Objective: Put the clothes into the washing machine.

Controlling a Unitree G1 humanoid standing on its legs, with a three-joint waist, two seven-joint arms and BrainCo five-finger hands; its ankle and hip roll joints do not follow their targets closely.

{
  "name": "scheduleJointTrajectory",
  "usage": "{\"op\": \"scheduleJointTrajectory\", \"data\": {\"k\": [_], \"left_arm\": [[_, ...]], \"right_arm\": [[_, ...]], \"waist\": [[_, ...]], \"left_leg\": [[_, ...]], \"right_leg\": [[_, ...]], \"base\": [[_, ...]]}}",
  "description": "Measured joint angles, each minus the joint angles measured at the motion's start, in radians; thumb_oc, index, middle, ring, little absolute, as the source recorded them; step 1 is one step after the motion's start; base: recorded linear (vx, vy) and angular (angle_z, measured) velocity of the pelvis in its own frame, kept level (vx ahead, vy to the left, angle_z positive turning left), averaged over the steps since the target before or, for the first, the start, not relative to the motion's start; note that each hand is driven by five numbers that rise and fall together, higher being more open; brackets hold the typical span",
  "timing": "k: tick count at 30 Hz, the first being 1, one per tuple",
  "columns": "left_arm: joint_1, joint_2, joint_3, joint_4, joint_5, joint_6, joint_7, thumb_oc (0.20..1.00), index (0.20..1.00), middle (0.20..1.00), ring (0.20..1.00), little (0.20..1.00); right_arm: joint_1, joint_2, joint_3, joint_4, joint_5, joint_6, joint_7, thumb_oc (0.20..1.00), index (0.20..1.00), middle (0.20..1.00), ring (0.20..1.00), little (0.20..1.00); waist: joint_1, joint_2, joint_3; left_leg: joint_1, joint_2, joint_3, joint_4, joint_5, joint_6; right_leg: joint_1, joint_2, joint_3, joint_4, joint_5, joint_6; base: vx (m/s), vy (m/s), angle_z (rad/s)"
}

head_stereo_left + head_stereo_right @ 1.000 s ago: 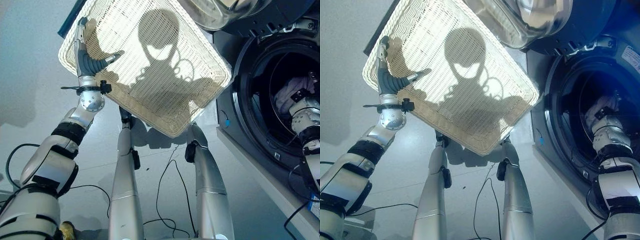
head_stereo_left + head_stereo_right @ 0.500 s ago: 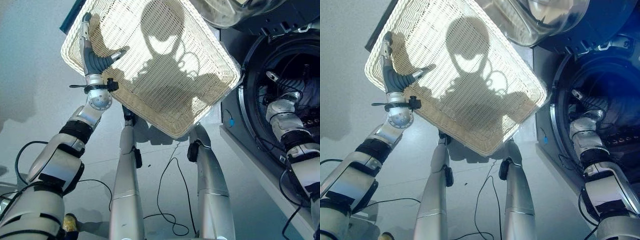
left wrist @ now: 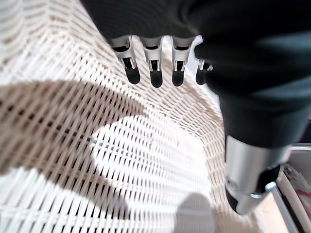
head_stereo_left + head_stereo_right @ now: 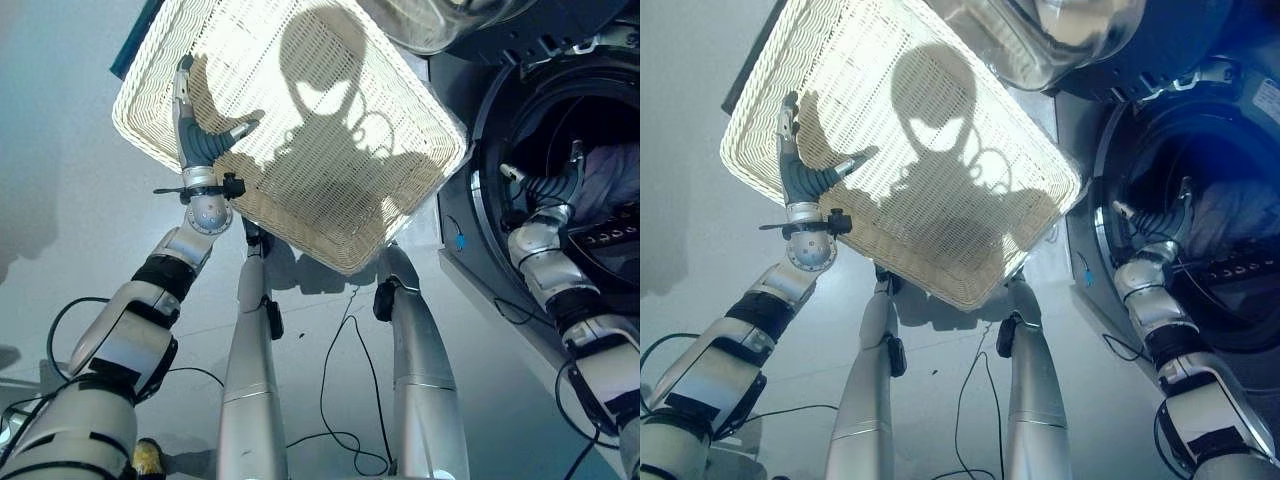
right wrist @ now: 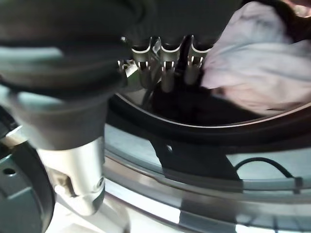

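Pale pinkish-white clothes (image 5: 262, 68) lie crumpled in a heap inside the dark drum of the front-loading washing machine (image 4: 500, 120), its round opening uncovered and its glass door (image 4: 1060, 40) swung open above.

The right robot hand (image 4: 548, 185) has drawn back out of the washing machine (image 4: 500, 110) drum to its door rim, fingers straight, leaving the pale clothes (image 5: 257, 73) inside at 3 o'clock.

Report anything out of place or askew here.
The white wicker basket sits tilted, the left hand open above its weave. The pale clothes lie inside the washing machine, by the open right hand. Nothing spilled or damaged.
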Motion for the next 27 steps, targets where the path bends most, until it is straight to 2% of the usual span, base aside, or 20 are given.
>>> {"op": "scheduleJointTrajectory", "data": {"k": [3, 8, 13, 16, 19, 23, 25, 27], "left_arm": [[0.058, 0.003, 0.014, -0.001, 0.001, 0.006, -0.026, 1.0, 1.0, 1.0, 1.0, 1.0], [0.129, 0.005, 0.048, -0.001, -0.005, 0.025, -0.094, 1.0, 1.0, 1.0, 1.0, 1.0], [0.267, 0.015, 0.098, 0.0, -0.018, 0.051, -0.191, 1.0, 1.0, 1.0, 1.0, 1.0], [0.353, -0.001, 0.137, 0.005, -0.034, 0.055, -0.237, 1.0, 1.0, 1.0, 1.0, 1.0], [0.47, -0.014, 0.173, 0.021, -0.034, 0.054, -0.276, 1.0, 1.0, 1.0, 1.0, 1.0], [0.619, -0.074, 0.189, 0.068, -0.028, 0.053, -0.328, 1.0, 1.0, 1.0, 1.0, 1.0], [0.68, -0.084, 0.19, 0.079, -0.027, 0.052, -0.349, 1.0, 1.0, 1.0, 1.0, 1.0], [0.739, -0.114, 0.204, 0.119, -0.02, 0.056, -0.382, 1.0, 1.0, 1.0, 1.0, 1.0]], "right_arm": [[0.056, 0.032, -0.001, 0.01, -0.003, -0.009, 0.005, 1.0, 1.0, 1.0, 1.0, 1.0], [0.129, 0.058, -0.006, 0.021, -0.022, -0.023, 0.055, 1.0, 1.0, 1.0, 1.0, 1.0], [0.253, 0.108, -0.022, 0.027, -0.069, -0.025, 0.114, 1.0, 1.0, 1.0, 1.0, 1.0], [0.319, 0.129, -0.022, 0.054, -0.097, -0.041, 0.154, 1.0, 1.0, 1.0, 1.0, 1.0], [0.393, 0.151, -0.036, 0.071, -0.128, -0.07, 0.185, 1.0, 1.0, 1.0, 1.0, 1.0], [0.492, 0.178, -0.041, 0.109, -0.162, -0.095, 0.262, 1.0, 1.0, 1.0, 1.0, 1.0], [0.519, 0.182, -0.042, 0.117, -0.178, -0.104, 0.291, 1.0, 1.0, 1.0, 1.0, 1.0], [0.558, 0.192, -0.042, 0.128, -0.183, -0.104, 0.34, 1.0, 1.0, 1.0, 1.0, 1.0]], "waist": [[-0.015, 0.0, 0.0], [-0.013, 0.0, 0.0], [-0.006, 0.002, 0.001], [0.014, 0.007, 0.0], [0.027, 0.022, 0.0], [0.04, 0.044, -0.002], [0.05, 0.055, -0.008], [0.068, 0.072, -0.039]], "left_leg": [[0.058, 0.003, 0.002, 0.001, -0.008, 0.002], [0.163, 0.012, 0.024, -0.006, -0.017, 0.002], [0.369, 0.015, 0.046, -0.04, -0.035, -0.001], [0.495, 0.015, 0.058, -0.071, -0.046, 0.0], [0.606, 0.014, 0.06, -0.09, -0.059, 0.003], [0.779, 0.015, 0.067, -0.143, -0.062, 0.007], [0.815, 0.016, 0.076, -0.15, -0.078, 0.012], [0.856, 0.016, 0.086, -0.153, -0.09, 0.007]], "right_leg": [[0.062, 0.001, 0.0, -0.007, -0.001, 0.0], [0.168, 0.004, -0.005, -0.036, 0.004, 0.005], [0.374, 0.008, -0.014, -0.094, 0.004, 0.005], [0.5, 0.007, -0.028, -0.134, 0.002, 0.012], [0.63, 0.005, -0.042, -0.178, 0.0, 0.023], [0.831, 0.007, -0.069, -0.271, 0.012, 0.039], [0.881, 0.003, -0.086, -0.3, 0.017, 0.041], [0.939, 0.004, -0.096, -0.348, 0.038, 0.047]], "base": [[-0.05, 0.026, -0.01], [-0.04, 0.016, -0.07], [-0.02, 0.035, -0.09], [0.0, 0.015, -0.04], [0.03, 0.002, 0.06], [0.04, -0.007, 0.1], [0.12, -0.018, 0.03], [0.16, -0.035, 0.02]]}}
